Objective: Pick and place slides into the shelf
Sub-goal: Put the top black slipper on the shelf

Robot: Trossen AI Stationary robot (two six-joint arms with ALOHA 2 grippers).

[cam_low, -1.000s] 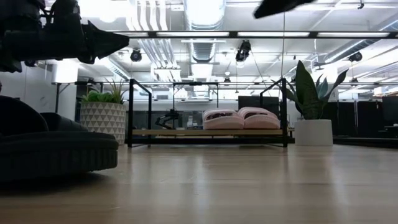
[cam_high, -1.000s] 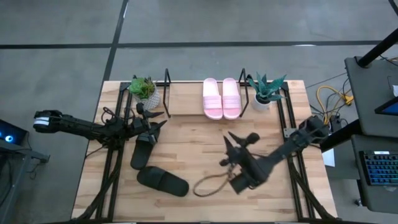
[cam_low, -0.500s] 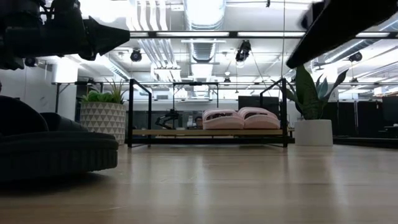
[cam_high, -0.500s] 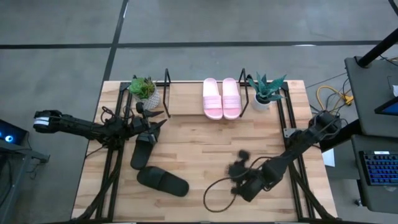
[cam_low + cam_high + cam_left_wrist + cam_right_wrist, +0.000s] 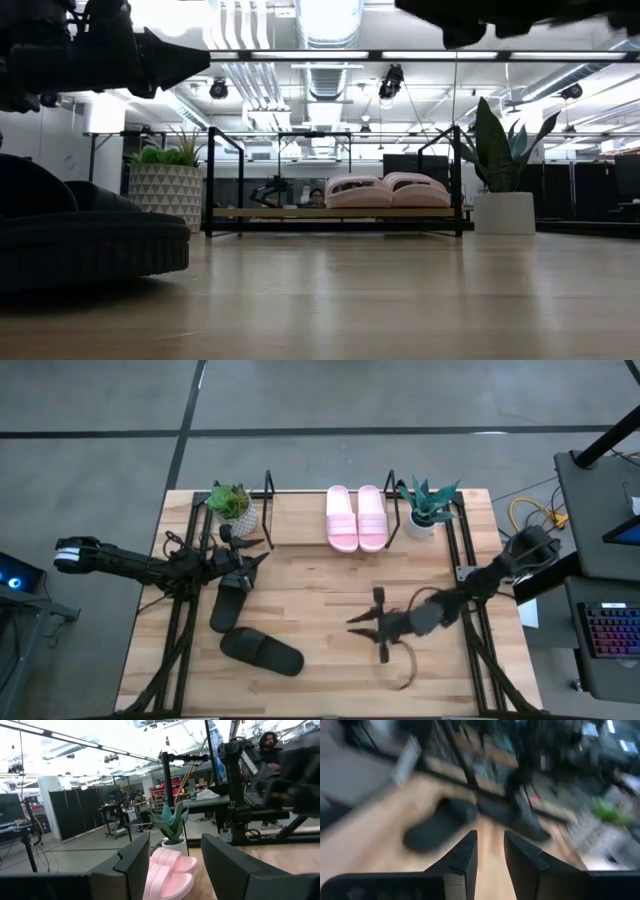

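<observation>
The right tool (image 5: 368, 624) is hanging over the bare middle of the tabletop (image 5: 320, 575), its fingers nearly closed and gripping nothing. Well off to its side are lying the two black slides: one (image 5: 261, 651) flat near the tabletop's front edge, the other (image 5: 230, 601) just beyond it, directly beneath the left tool (image 5: 258, 551). That tool's fingers are parted and also empty, hovering well above the slide without touching it. Farther away, the two pink slides (image 5: 356, 517) are already sitting side by side on the shelf (image 5: 268, 510), between two potted plants (image 5: 232, 504).

Judging by this, the pink pair is done and the black pair is still on the tabletop. The next move calls for the right tool to be reaching across to the nearer black slide and closing on its strap.

No brand, label or writing can be read anywhere.
</observation>
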